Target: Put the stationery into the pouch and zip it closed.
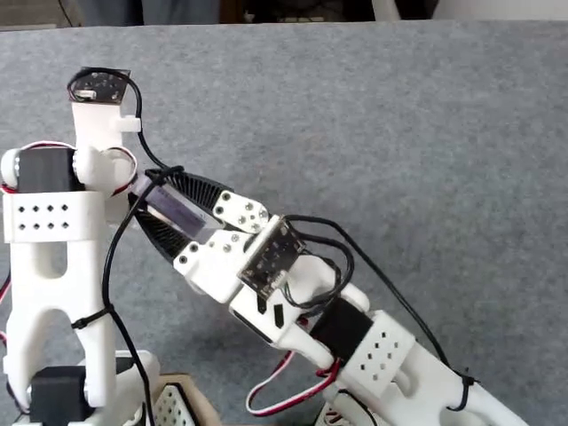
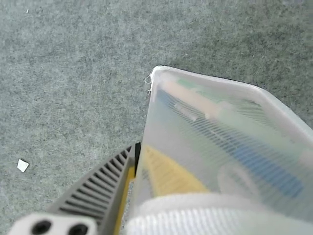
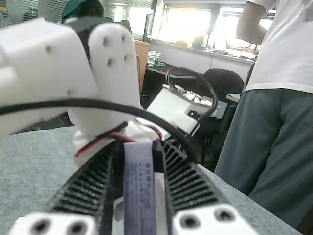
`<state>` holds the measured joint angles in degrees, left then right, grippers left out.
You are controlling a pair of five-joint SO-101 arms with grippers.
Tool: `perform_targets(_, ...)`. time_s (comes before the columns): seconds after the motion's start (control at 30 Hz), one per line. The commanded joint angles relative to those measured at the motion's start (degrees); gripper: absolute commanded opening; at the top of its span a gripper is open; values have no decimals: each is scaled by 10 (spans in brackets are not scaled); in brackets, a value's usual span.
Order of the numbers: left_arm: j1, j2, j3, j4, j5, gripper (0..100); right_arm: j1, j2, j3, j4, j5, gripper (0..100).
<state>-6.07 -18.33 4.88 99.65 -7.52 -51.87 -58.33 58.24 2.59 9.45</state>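
Above the grey table (image 1: 426, 133), two arms meet at the pouch (image 2: 220, 147), which is held clear of the surface. The left gripper (image 2: 142, 161) looks clamped on one end. The right gripper (image 3: 138, 147) holds a purplish printed item, jaws apart. Stationery (image 2: 254, 166) shows through the pouch wall, but loading isn't done. Whether the zip is closed cannot be told.

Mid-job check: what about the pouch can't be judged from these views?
Zip open or shut: the left wrist view's edge cuts off the pouch; in the high view the arms cover it.
Which stationery is inside: left wrist view, blurred shapes behind translucent wall.
Right wrist view: the right pincer and the item it holds are in the way.
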Motion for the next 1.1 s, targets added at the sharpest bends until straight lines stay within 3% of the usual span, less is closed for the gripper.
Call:
perform_targets(0.0, 7, 13, 30, -15, -5, 28, 29, -15, 33, -20, 5, 12)
perform_targets(0.33, 10, 18, 32, -30, -5, 28, 55, -21, 46, 1, 5, 13)
perform_targets(0.53, 9, 18, 33, -31, -5, 28, 52, -19, -17, 156, 5, 21)
perform_targets(0.63, 10, 18, 33, -32, -5, 28, 52, -17, -40, 227, 5, 113)
perform_targets(0.8, 11, 18, 33, -32, -5, 28, 52, -19, -40, 232, 5, 278)
perform_targets(1.07, 11, 18, 33, -32, -5, 28, 41, -19, -80, 271, 5, 287)
